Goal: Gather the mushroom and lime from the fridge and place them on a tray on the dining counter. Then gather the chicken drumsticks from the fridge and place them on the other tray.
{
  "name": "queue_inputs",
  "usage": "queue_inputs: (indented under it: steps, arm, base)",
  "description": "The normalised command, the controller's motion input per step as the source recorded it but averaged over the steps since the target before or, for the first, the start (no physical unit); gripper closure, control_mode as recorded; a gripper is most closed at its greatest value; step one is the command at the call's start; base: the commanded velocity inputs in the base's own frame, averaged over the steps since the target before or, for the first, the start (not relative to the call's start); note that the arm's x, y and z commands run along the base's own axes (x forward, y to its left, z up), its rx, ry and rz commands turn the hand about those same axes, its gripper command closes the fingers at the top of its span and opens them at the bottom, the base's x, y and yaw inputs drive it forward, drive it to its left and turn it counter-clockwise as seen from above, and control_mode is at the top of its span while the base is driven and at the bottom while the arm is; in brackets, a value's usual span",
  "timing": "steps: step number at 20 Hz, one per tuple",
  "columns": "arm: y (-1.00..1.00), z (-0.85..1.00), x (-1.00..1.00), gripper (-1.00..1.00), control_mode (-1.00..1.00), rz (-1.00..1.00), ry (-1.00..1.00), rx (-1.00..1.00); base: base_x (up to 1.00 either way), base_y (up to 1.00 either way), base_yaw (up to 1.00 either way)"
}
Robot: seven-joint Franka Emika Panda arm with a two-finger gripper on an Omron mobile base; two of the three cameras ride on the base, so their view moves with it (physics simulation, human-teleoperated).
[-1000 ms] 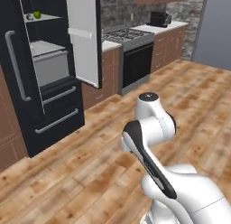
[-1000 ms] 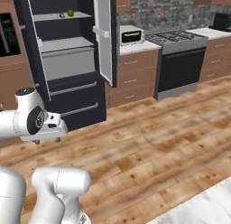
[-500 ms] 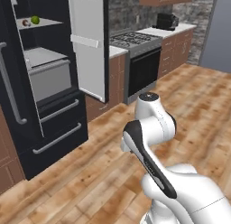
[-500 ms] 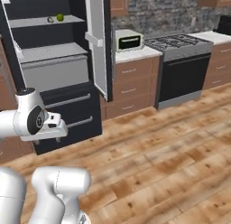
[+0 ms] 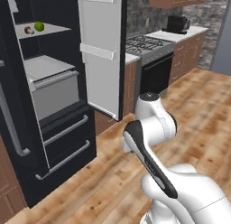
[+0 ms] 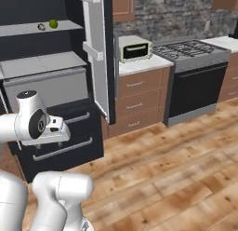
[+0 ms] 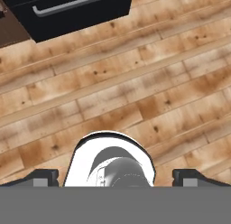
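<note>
Left base view: fridge (image 5: 58, 142) open, no readable writing anywhere.
The lime (image 5: 39, 25) and mushroom (image 5: 29, 30) sit side by side on an upper fridge shelf, beside the open door (image 5: 101, 56). Stove (image 6: 193, 81) and toaster oven (image 6: 135, 48) stand to the right. The gripper (image 7: 115, 178) points at wood floor (image 7: 135, 83), jaws spread wide, holding nothing.

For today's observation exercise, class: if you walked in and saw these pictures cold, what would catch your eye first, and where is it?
First, the tall black fridge standing open at the left, its white-lined door swung out toward the stove. Next, the bright green lime beside a small mushroom on an upper fridge shelf. Then the white robot arm folded low over the wooden floor, its gripper open and empty.
</note>
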Motion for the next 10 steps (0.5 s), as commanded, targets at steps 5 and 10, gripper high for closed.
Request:
queue_inputs:
  steps: [5,10]
  arm:
    - [0.00,0.00,0.00,-1.00,1.00,0.00,0.00,0.00]
    - [0.00,0.00,0.00,-1.00,1.00,0.00,0.00,0.00]
  base:
    - [1.00,0.19,0.11]
    - [1.00,0.00,0.27]
